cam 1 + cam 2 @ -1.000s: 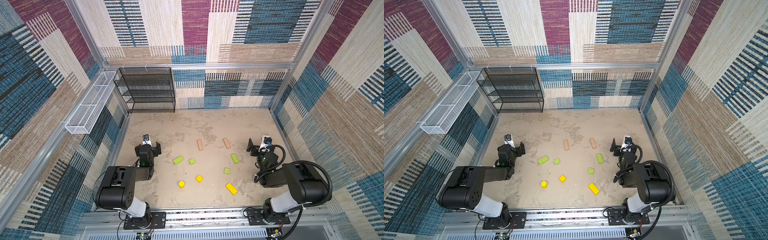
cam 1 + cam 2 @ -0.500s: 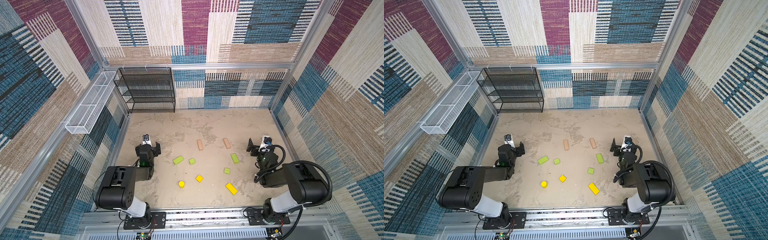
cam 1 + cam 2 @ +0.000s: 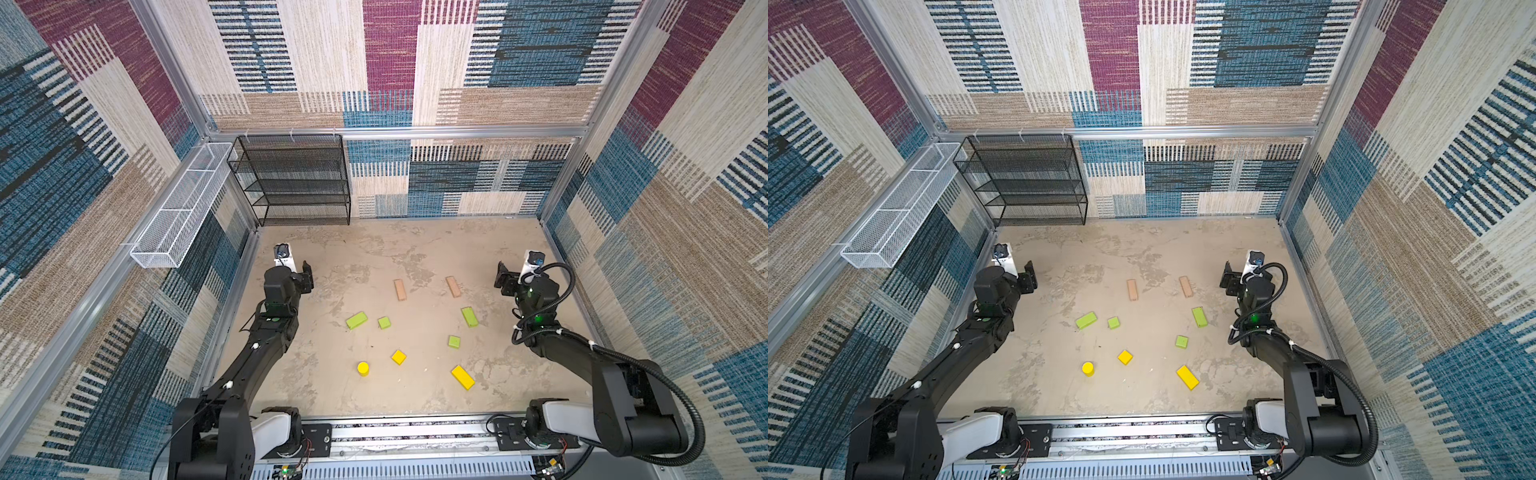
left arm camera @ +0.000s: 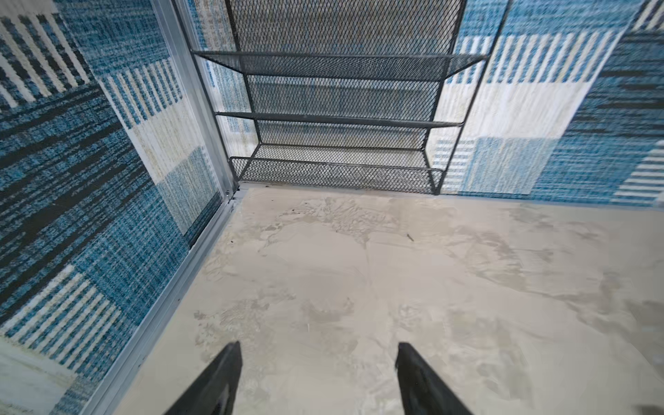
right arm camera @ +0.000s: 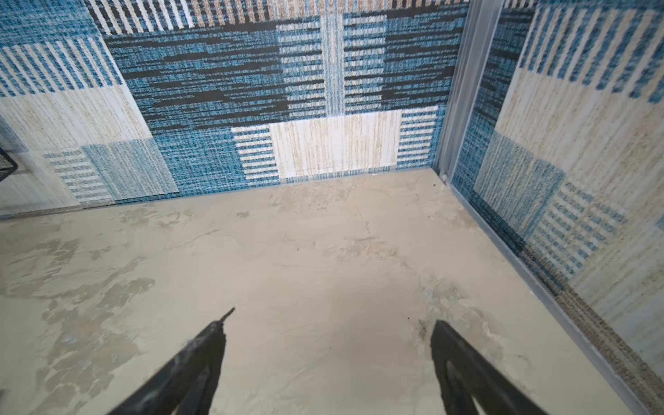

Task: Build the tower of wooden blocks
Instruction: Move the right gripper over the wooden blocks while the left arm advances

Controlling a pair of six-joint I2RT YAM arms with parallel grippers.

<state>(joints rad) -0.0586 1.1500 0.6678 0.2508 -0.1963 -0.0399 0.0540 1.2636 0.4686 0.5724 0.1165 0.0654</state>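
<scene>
Left wrist view: the left gripper [image 4: 317, 345] is seen with its jaws set well apart and empty, only bare floor [image 4: 359, 280] lying beneath them. The black mesh shelf [image 4: 337, 118] is faced from there, where it is set against the back wall in the corner. In the right wrist view the right gripper [image 5: 334, 319] is likewise held wide, with nothing gripped, over bare floor near the opposite back corner.

In both top views the nine blocks [image 3: 1086, 320] are found lying singly on the floor, spread between the two grippers and nearer the front. None is stacked on another and none is touched by a gripper, so no tower is built yet. Farthest back, a tan plank [image 3: 400, 289] and a second plank [image 3: 453, 286] are laid flat, side by side but apart. In front of the first plank a long green block [image 3: 356, 320] is laid at a slant, with a green cube [image 3: 384, 322] just beside it. In front of the second plank a second long green block [image 3: 469, 316] is placed, and a second green cube [image 3: 454, 341] is seen near it. Nearest the front, a yellow cylinder [image 3: 363, 368] is stood upright, a yellow cube [image 3: 398, 357] is turned cornerwise close by, and a yellow bar [image 3: 462, 377] is laid diagonally, well apart from both. A white wire basket [image 3: 183, 208] is hung on the left wall.
</scene>
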